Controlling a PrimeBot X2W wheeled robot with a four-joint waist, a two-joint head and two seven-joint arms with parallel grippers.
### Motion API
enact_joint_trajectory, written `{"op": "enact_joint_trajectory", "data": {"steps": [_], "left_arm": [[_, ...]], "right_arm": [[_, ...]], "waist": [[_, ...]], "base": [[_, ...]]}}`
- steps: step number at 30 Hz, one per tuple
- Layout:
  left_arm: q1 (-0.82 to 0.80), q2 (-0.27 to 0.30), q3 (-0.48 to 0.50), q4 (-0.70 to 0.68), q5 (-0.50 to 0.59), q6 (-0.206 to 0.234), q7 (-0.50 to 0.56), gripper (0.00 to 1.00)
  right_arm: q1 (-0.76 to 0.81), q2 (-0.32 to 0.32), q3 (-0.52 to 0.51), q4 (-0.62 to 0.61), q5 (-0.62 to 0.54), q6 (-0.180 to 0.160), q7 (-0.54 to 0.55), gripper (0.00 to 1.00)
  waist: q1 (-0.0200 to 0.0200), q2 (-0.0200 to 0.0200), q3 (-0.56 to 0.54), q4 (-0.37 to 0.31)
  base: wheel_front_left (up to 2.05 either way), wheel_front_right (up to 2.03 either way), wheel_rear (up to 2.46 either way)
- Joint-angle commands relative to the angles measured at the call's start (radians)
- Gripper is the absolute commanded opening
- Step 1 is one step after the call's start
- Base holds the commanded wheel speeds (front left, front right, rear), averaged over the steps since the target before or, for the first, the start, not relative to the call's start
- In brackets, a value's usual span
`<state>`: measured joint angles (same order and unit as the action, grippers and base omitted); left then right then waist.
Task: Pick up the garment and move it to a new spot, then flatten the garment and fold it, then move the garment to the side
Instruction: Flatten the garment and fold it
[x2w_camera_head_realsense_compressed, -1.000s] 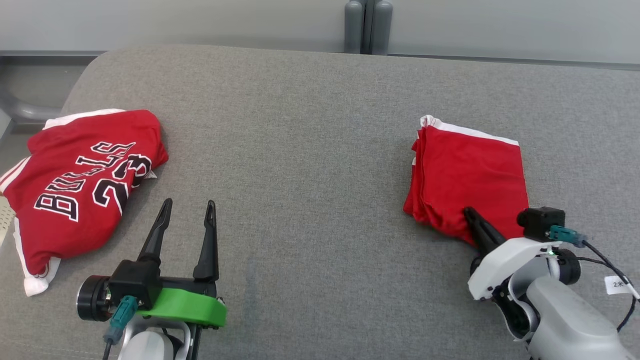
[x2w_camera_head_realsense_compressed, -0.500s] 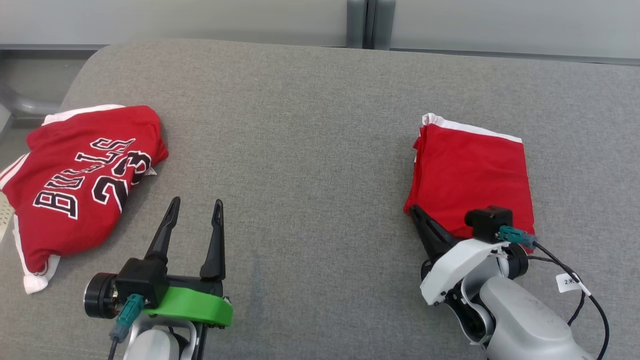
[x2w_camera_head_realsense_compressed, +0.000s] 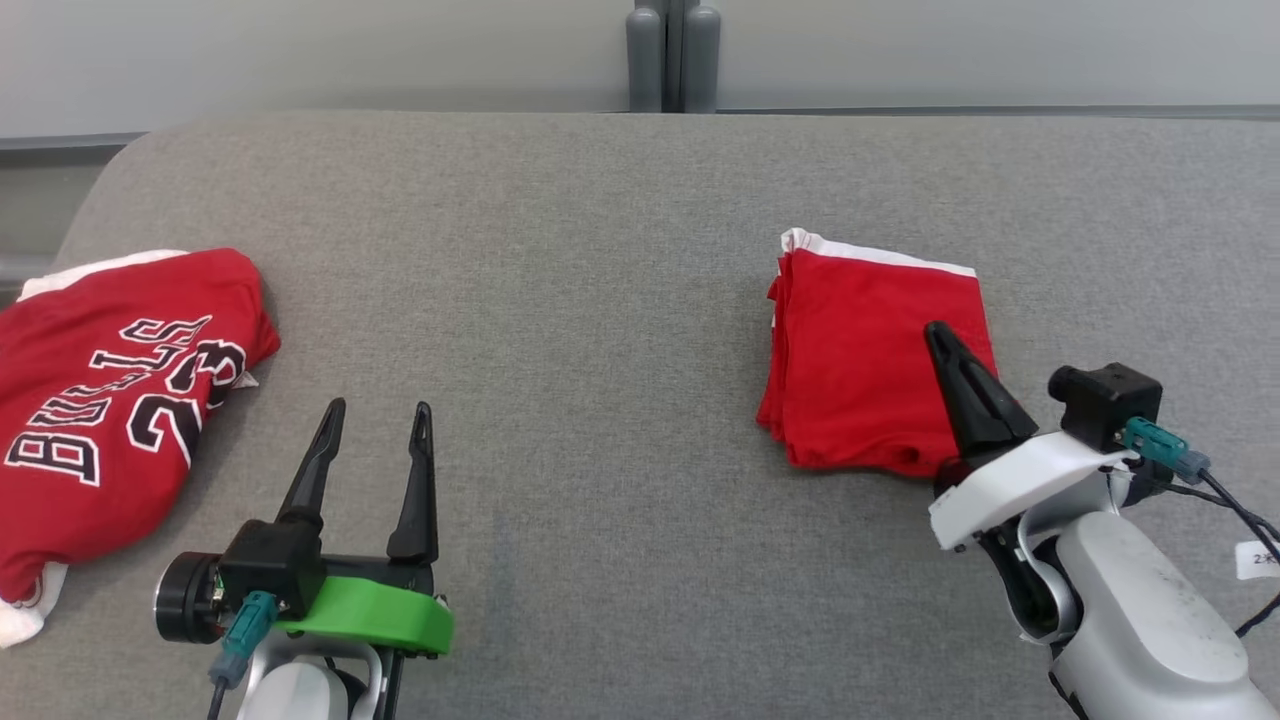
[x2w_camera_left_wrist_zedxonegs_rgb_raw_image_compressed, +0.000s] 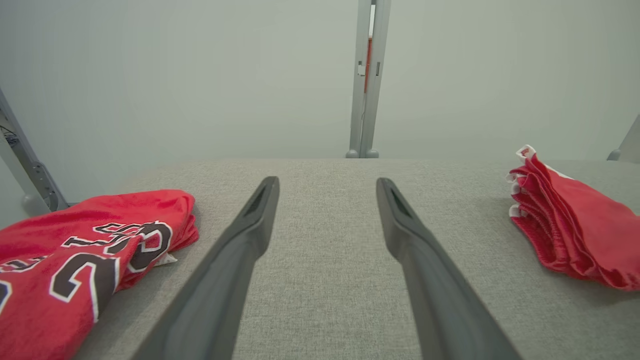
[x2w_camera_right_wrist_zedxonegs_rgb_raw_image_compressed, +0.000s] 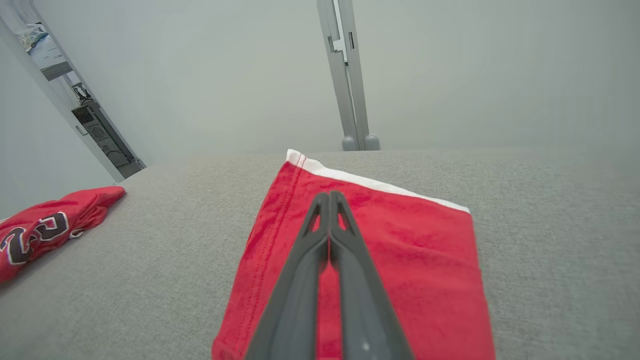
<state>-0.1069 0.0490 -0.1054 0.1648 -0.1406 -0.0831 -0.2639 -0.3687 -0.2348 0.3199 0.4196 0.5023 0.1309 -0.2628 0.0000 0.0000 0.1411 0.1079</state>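
Item 1, folded garment: red with a white band along its far edge, lying flat on the grey table, centre right of the head frame. Item 2, jersey: red, black-and-white lettering, rumpled at the left edge of the frame, well apart from item 1. Item 3, left end effector: lower left, fingers wide apart, empty, over bare table between the two; item 4, right end effector: lower right, fingers pressed together with nothing between them, tips over the folded garment's near right part, contact not discernible
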Motion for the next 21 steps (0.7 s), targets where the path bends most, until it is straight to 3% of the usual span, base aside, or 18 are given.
{"op": "enact_joint_trajectory", "data": {"steps": [1,9,11,12,13,21], "left_arm": [[0.008,0.003,0.004,0.001,0.003,0.000,-0.001,1.00],[0.016,0.003,0.030,0.004,0.018,0.009,0.000,1.00],[0.021,0.003,0.040,0.002,0.021,0.012,-0.001,1.00],[0.023,0.003,0.045,0.002,0.021,0.012,-0.001,1.00],[0.024,0.003,0.053,0.002,0.024,0.012,-0.001,1.00],[0.054,0.003,0.093,0.021,0.035,0.012,-0.001,1.00]], "right_arm": [[0.024,-0.005,-0.020,-0.017,-0.012,0.000,-0.003,0.00],[0.117,-0.014,-0.149,-0.107,-0.097,0.000,-0.003,0.00],[0.140,-0.012,-0.166,-0.127,-0.112,0.000,-0.003,0.36],[0.151,-0.008,-0.171,-0.135,-0.120,0.000,-0.003,0.60],[0.165,-0.005,-0.179,-0.147,-0.129,0.000,-0.003,0.97],[0.251,0.020,-0.217,-0.214,-0.153,0.000,-0.003,1.00]], "waist": [[0.0000,0.0000,-0.010,-0.028],[0.0000,0.0000,-0.024,-0.084],[0.0000,0.0000,-0.028,-0.096],[0.0000,0.0000,-0.030,-0.101],[0.0000,0.0000,-0.032,-0.108],[0.0000,0.0000,-0.066,-0.139]], "base": [[0.00,0.00,0.00],[0.00,0.00,0.00],[0.00,0.00,0.00],[0.00,0.00,0.00],[0.00,0.00,0.00],[0.00,0.00,0.00]]}}
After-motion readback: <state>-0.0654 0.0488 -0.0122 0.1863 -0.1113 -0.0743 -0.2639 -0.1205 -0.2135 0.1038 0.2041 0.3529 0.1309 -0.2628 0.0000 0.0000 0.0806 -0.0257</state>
